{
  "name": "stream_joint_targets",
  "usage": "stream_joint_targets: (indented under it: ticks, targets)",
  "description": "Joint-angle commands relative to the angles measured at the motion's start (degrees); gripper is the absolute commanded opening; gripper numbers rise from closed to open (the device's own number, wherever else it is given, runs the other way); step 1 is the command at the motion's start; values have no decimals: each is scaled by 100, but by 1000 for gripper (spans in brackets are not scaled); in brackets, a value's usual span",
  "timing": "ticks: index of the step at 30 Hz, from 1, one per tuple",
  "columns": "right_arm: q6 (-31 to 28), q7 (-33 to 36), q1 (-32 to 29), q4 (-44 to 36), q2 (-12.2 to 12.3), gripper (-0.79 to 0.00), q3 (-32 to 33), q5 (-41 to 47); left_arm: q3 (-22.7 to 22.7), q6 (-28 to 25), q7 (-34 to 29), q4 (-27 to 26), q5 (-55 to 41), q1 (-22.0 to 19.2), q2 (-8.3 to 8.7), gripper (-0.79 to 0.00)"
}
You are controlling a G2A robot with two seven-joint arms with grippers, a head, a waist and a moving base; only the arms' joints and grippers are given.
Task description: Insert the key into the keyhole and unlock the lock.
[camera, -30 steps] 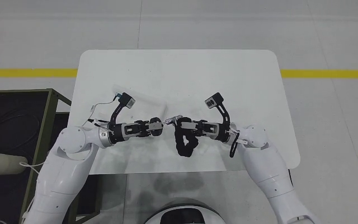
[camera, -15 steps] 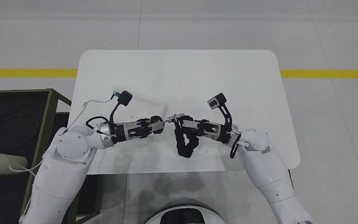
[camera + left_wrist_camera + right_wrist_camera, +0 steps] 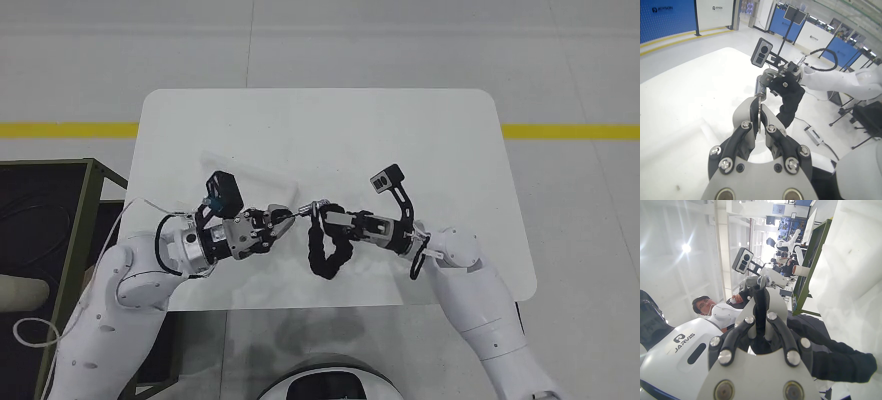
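L gripper (image 3: 758, 103): fingers closed on Key's round head; held over Table's near-middle, aimed twd R arm.
Key (image 3: 759, 121): thin, silver, seen edge-on betw. L pads. Tip met the end face of Lock's cylinder; how deep it sat, couldn't tell.
Lock (image 3: 759, 86): silver cylinder w/ metal loop at far end, held in air above Table, betw. the two grippers.
Sleeve (image 3: 791, 102): black fabric-covered cable, hung from Lock in a loop down twd Table.
R gripper (image 3: 761, 303): fingers clamped on Sleeve, just behind Lock's metal part.
Table (image 3: 400, 130): white, rounded corners; both arms were over its near half.
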Motion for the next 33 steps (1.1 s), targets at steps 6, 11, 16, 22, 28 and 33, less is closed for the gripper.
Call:
stream_joint_targets:
  ticks: [6, 11, 16, 22, 28, 33]
  targets:
    - [-15, -25, 54, 83, 16, -785, -37, 31, 3, -95, 1424, -136, 2169, 161, -35, -785]
    - [-7, -41, 83, 126, 31, -785, -49, 43, 22, -10, 2244, -247, 3526, 270, -24, -785]
    - [24, -75, 110, 120, 50, -785, -57, 20, 62, 330, 3079, -310, 4642, 369, -7, -785]
    - [79, 26, 126, 109, 54, -785, -115, 310, 13, 626, 3906, -283, 5363, 592, 30, -102]
    - [-223, -376, 187, 163, 120, -785, 59, -526, -113, 819, 3771, -7, 4510, 614, 5, 0]
    - [-497, -865, 3, -273, 309, -785, 813, -1848, -142, 867, 3595, 104, 3958, 635, -13, 0]
